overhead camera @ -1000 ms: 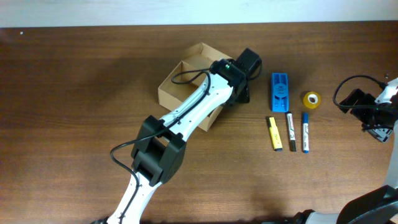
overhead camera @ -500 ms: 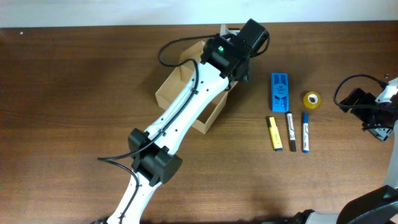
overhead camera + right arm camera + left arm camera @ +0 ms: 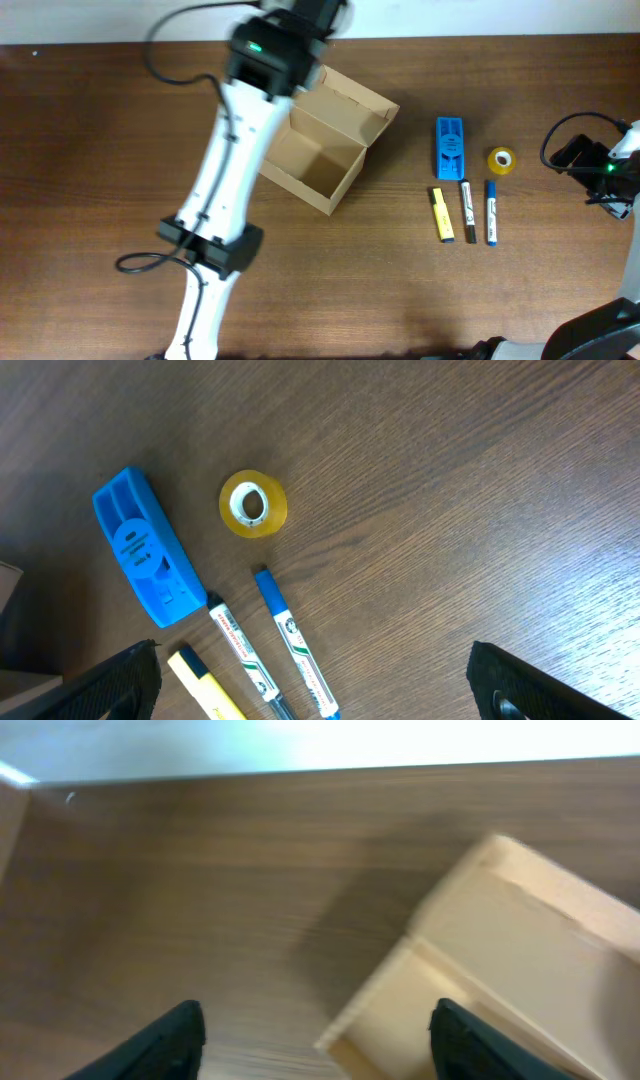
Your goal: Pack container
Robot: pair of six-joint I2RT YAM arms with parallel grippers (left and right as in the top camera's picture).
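Observation:
The tan cardboard container (image 3: 322,160) stands open at the table's middle, its flap lid tipped back toward the far right; it looks empty. Its lid edge also shows in the left wrist view (image 3: 500,960). My left gripper (image 3: 315,1040) is open and empty, high above the table's far edge, left of the box. My right gripper (image 3: 320,685) is open and empty at the far right, above the table beside the small items. A blue plastic case (image 3: 449,146), a yellow tape roll (image 3: 502,160), a yellow highlighter (image 3: 442,215), a black marker (image 3: 467,210) and a blue marker (image 3: 491,211) lie right of the box.
The same items show in the right wrist view: the blue case (image 3: 145,548), the tape roll (image 3: 253,504), the markers (image 3: 295,645) and the highlighter (image 3: 205,685). The left arm (image 3: 225,170) crosses the table left of the box. A white wall runs along the far edge.
My left arm has swung up and to the left, from over the box's right side to the far edge. The box's lid now stands open and the box has shifted slightly. The right arm has not moved.

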